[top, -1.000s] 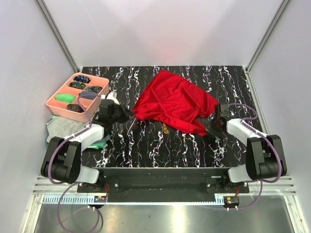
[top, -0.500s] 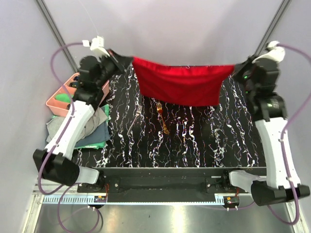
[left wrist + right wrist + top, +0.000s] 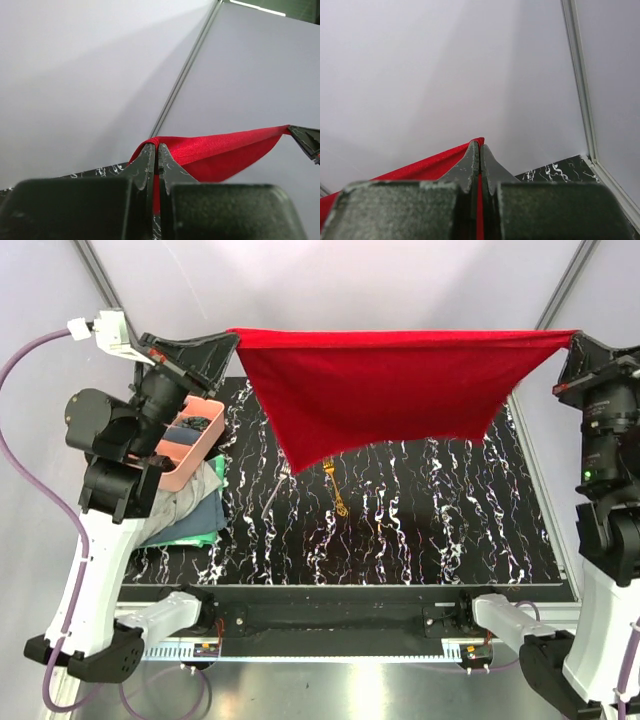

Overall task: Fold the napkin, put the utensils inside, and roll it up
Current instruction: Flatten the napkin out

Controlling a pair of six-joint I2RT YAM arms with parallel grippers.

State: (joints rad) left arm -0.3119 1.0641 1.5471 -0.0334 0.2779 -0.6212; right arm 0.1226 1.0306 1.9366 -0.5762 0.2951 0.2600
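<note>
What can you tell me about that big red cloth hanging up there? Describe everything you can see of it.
The napkin is a plain, bright red cloth, thin and soft-looking. It hangs in the air above the black marbled table, stretched taut along its straight top edge. The left gripper pinches one top corner and the right gripper the other, both with jaws shut on the fabric. Below that edge it drapes down loosely, with an uneven, slanting bottom edge that dips lowest toward the left. Nothing else touches it.
</note>
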